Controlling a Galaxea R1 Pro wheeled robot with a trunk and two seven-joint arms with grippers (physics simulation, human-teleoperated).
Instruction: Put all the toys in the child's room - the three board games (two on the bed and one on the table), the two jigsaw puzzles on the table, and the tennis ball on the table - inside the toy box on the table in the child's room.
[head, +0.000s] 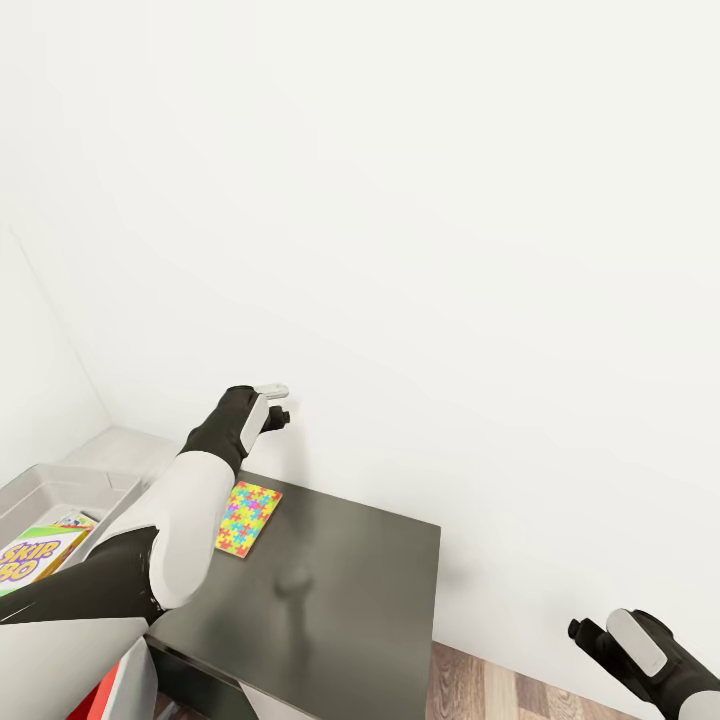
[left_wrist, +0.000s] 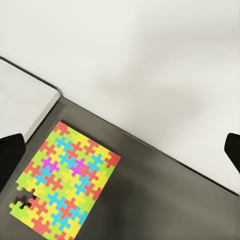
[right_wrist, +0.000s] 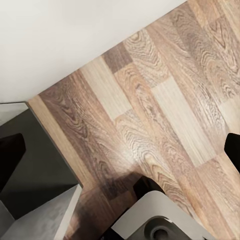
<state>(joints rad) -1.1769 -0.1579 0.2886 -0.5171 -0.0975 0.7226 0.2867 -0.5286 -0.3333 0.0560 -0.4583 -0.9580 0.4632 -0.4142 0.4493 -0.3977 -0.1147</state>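
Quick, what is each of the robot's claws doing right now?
Left gripper: open, empty, above the jigsaw puzzle.
Right gripper: open, empty, over the wood floor.

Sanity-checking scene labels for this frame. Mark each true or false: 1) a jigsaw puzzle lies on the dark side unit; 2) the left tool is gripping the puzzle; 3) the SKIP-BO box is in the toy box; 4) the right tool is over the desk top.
1) True: the jigsaw puzzle lies flat on the dark side unit.
2) False: the left tool hangs above the puzzle, fingers wide apart, empty.
3) True: the SKIP-BO box lies in the toy box.
4) False: the right tool is over the wood floor.
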